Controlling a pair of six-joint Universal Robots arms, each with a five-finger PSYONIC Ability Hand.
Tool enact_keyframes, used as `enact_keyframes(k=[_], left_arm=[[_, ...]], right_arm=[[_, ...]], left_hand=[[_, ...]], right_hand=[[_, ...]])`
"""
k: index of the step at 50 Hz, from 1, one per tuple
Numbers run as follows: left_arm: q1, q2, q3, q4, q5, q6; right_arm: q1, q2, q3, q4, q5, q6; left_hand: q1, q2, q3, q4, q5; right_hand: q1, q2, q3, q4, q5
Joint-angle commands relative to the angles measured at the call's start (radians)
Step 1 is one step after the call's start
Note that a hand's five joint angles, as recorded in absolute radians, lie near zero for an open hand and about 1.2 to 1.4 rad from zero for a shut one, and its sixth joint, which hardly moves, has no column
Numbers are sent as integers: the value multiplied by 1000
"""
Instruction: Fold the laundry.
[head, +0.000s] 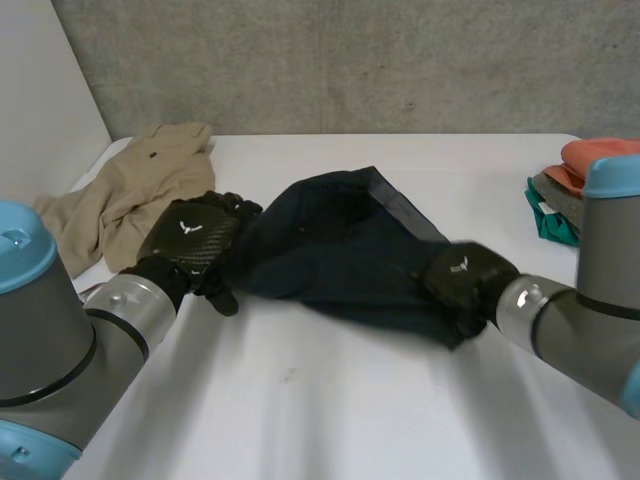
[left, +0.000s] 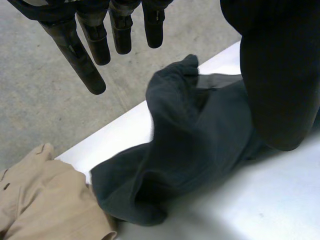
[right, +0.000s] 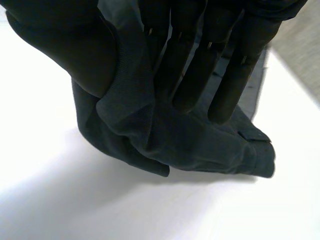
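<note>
A dark navy garment (head: 340, 250) lies crumpled across the middle of the white table (head: 350, 400). My left hand (head: 190, 238) rests at the garment's left end. In the left wrist view its fingers (left: 92, 47) are straight and spread above the dark cloth (left: 200, 145), holding nothing. My right hand (head: 462, 278) is on the garment's right front corner. In the right wrist view the thumb (right: 60, 45) and fingers (right: 227, 65) pinch a fold of the dark cloth (right: 200, 145), which is lifted a little off the table.
A beige garment (head: 140, 185) lies heaped at the table's back left, close beside my left hand, and touches the dark cloth (left: 40, 200). A folded stack of orange, grey and green clothes (head: 575, 185) sits at the right edge. A concrete wall stands behind the table.
</note>
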Motion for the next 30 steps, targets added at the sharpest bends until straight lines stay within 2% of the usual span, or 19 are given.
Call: enact_keyframes(k=[1,3,5,7,9,10,13,14,17,18,20,25,30], left_arm=[[26,24,1,1,-6,-6],[39,34,3,1,-5,-6],[43,40,5,1,-3,-7],[46,41,12,1,-2,-7],[48,41,18,1,0,-7],[45,40,29,1,-5,-7],[43,38,41,-2,-6,-6],[42,37,47,-2,-6,-7],[43,32,54,-4,-6,-6],[46,29,57,-5,-6,-7],[52,29,60,-8,-6,-7],[75,29,67,-16,1,-9],[108,29,77,-30,12,-16]], right_arm=[[-86,-213,141,436,-2,-170],[-159,-280,187,549,-15,-273],[-203,-316,194,562,-41,-346],[-218,-354,165,510,-94,-407],[-211,-368,138,440,-120,-376],[-203,-374,109,348,-130,-311],[-183,-370,54,219,-122,-185],[-165,-347,16,150,-110,-92],[-108,-287,-47,55,-73,47],[-56,-243,-105,10,-37,122],[-14,-180,-170,-28,10,176],[65,36,-363,-58,132,235],[125,251,-564,-10,229,282]], left_hand=[[-19,-30,-32,-232,-48],[-19,-30,-32,-232,-48],[-19,-30,-32,-232,-48],[-19,-30,-32,-232,-48],[-19,-30,-32,-232,-48],[-19,-30,-32,-232,-48],[-19,-30,-32,-232,-48],[-19,-30,-32,-232,-48],[-19,-30,-32,-232,-48],[-19,-30,-32,-232,-48],[-19,-30,-32,-232,-48],[-19,-30,-32,-232,-48],[-19,-30,-32,-232,-48]], right_hand=[[286,219,209,200,214],[286,219,209,200,214],[286,219,209,200,214],[-247,-313,-323,-333,-318],[-547,-614,-624,-633,-619],[-685,-751,-762,-771,-757],[-862,-928,-939,-948,-934],[-936,-1002,-1013,-1022,-1008],[-936,-1002,-1013,-1022,-1008],[-936,-1002,-1013,-1022,-1008],[-936,-1002,-1013,-1022,-1008],[-936,-1002,-1013,-1022,-1008],[-936,-1002,-1013,-1022,-1008]])
